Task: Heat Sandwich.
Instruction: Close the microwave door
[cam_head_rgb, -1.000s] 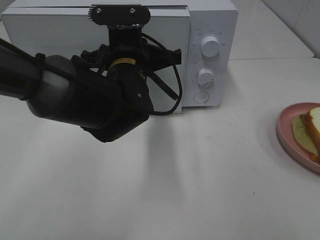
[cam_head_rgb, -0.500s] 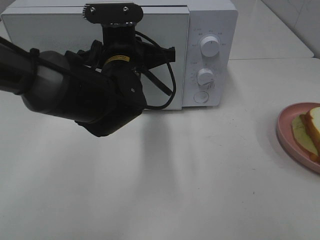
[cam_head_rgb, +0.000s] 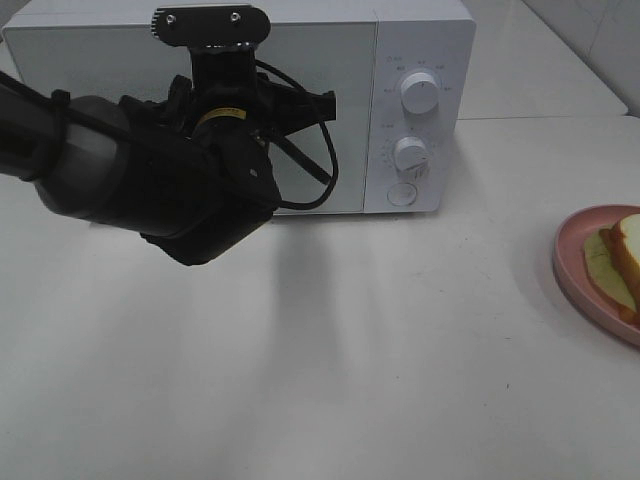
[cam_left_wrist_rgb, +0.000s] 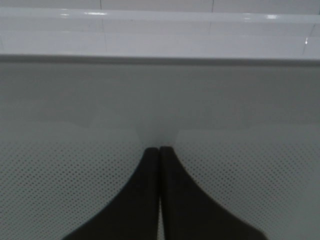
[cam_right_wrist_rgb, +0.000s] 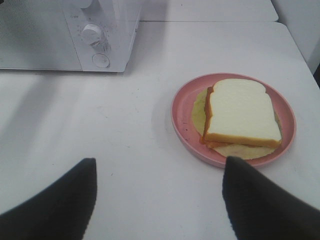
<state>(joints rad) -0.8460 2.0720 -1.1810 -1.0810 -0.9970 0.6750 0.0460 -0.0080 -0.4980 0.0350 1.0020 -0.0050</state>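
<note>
The sandwich lies on a round pink plate at the table's right edge, where the high view shows the sandwich and plate only partly. My right gripper hovers open above the table, short of the plate, with nothing between its fingers. It is outside the high view. The white microwave stands at the back with its door closed. My left arm reaches toward that door. The left gripper is shut and empty, its tips pressed together close to the door's dotted window.
Two knobs and a round button sit on the microwave's right panel. A loose black cable hangs off the left wrist. Bare white table spreads in front of the microwave.
My left arm has slid to the left along the microwave door and slightly toward it. The right gripper, plate and sandwich have not moved.
</note>
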